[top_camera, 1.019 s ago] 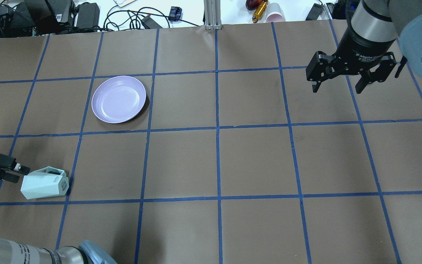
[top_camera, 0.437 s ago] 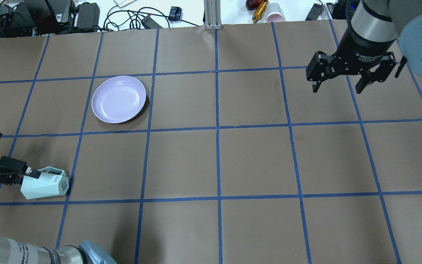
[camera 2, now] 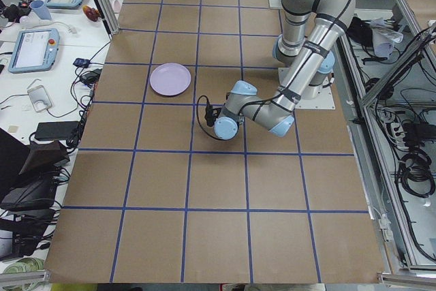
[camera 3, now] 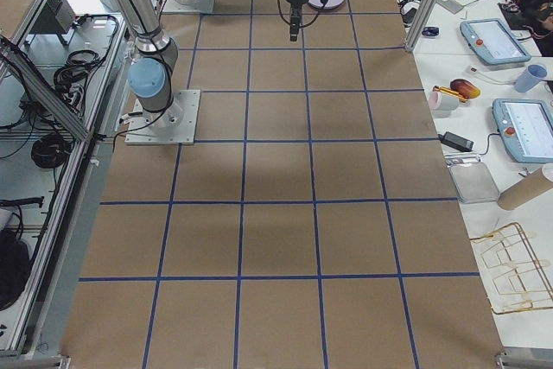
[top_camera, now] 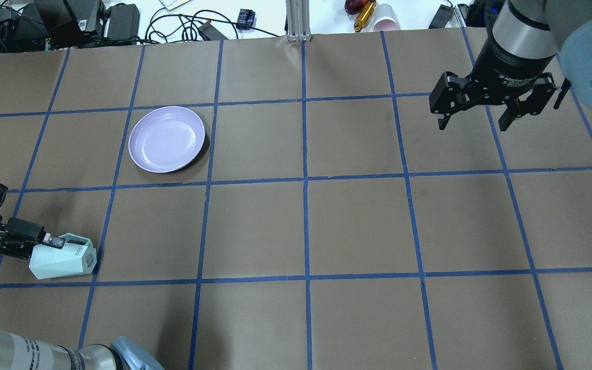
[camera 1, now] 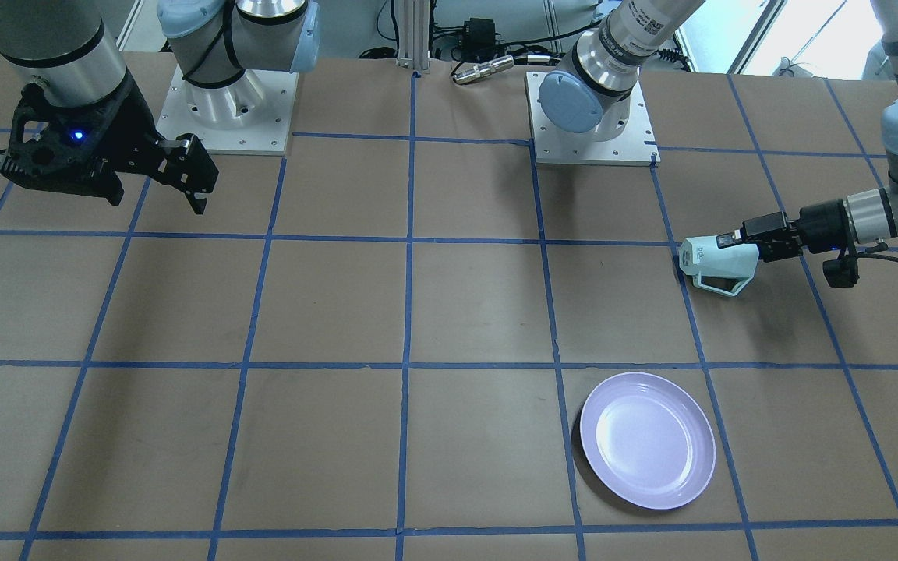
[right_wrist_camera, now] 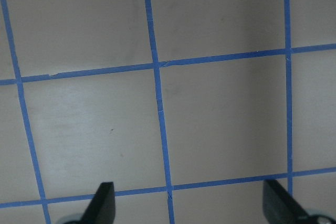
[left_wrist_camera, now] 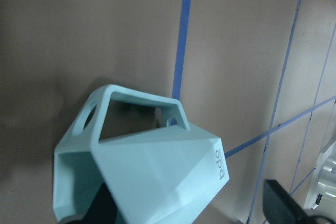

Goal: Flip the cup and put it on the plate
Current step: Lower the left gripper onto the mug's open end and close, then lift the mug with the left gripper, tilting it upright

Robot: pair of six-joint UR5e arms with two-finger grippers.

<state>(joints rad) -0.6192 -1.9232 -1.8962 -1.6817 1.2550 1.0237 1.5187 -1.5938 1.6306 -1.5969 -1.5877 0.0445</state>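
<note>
Lying cup [top_camera: 62,259] well apart from plate [top_camera: 166,139]

Left arm: I reach out low, forearm close to level, wrist tilted about halfway down.
Left gripper [top_camera: 39,245]: points slanting down; my jaws stand parted, one finger [left_wrist_camera: 104,211] well apart from the other.
Right arm: upright, wrist turned straight down.
Right gripper [top_camera: 473,125]: hangs high, my jaws spread wide, fingertips pointing down.

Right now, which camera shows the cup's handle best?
Left wrist view: the cup is close up, its handle whole and sharp. Front-facing shows the handle small but clear; overhead shows it small too, beside the body; the side views show none of it.
</note>
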